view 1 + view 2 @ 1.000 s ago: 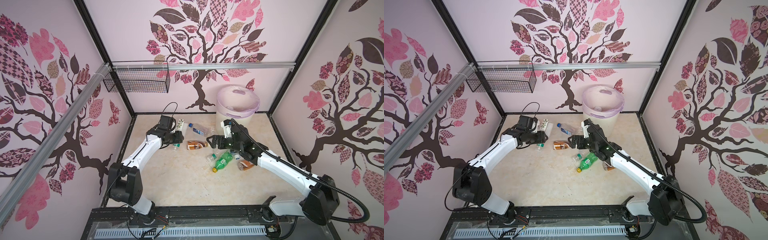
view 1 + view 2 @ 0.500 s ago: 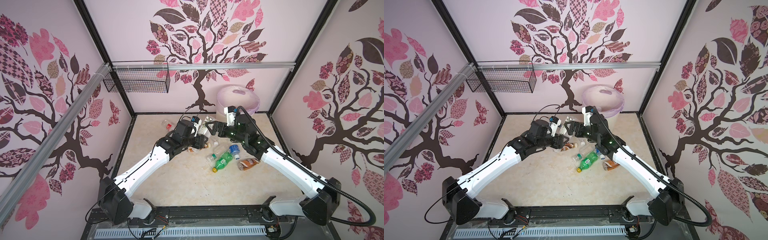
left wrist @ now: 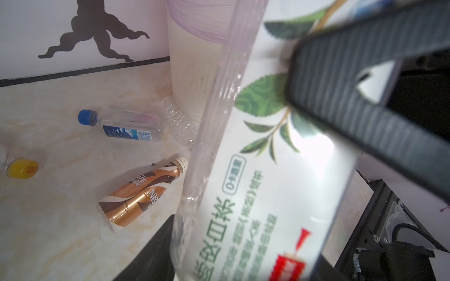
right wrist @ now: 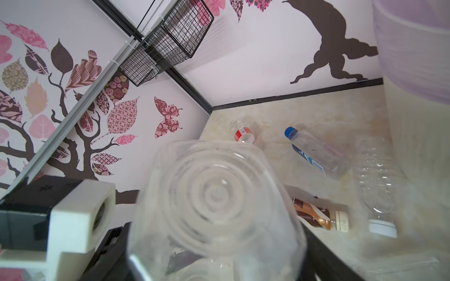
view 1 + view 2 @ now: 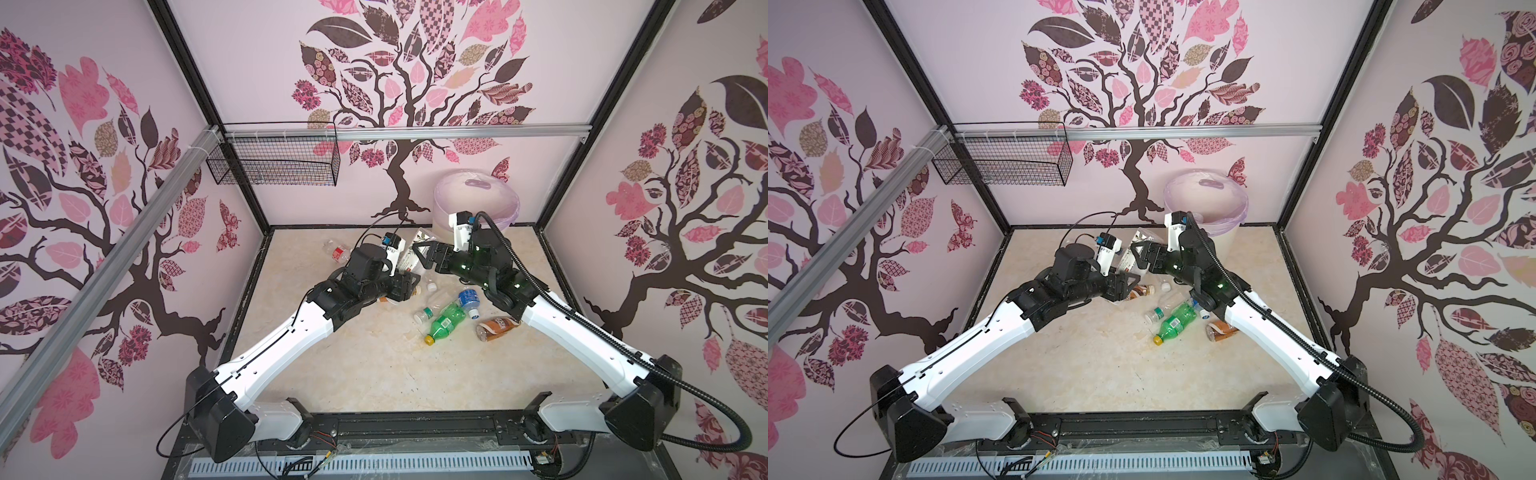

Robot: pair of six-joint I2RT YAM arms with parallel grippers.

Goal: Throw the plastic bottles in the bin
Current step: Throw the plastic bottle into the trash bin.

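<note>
A big clear bottle (image 5: 410,257) (image 5: 1128,258) with a white, green-leaf label hangs above the floor's middle, between both arms. My left gripper (image 5: 411,276) (image 3: 243,262) is around its lower part. The bottle (image 3: 263,182) fills the left wrist view. My right gripper (image 5: 420,254) (image 4: 219,262) is closing on its other end, one ribbed finger (image 3: 365,97) lying against the label. The base of the bottle (image 4: 214,202) faces the right wrist camera. The bin (image 5: 437,199) (image 5: 1168,195), cream with a lilac bag, stands just behind the right gripper.
On the floor lie a green bottle (image 5: 446,320), a brown-labelled one (image 5: 496,326), a red-labelled one (image 5: 338,251), a blue-capped one (image 3: 129,127), another brown one (image 3: 141,192) and a crumpled clear one (image 4: 375,185). A black wire basket (image 5: 274,166) hangs on the back rail.
My left arm has carried the big bottle from the far left to the middle. My right gripper rose from the floor bottles, met it there and began narrowing its jaws onto it.
</note>
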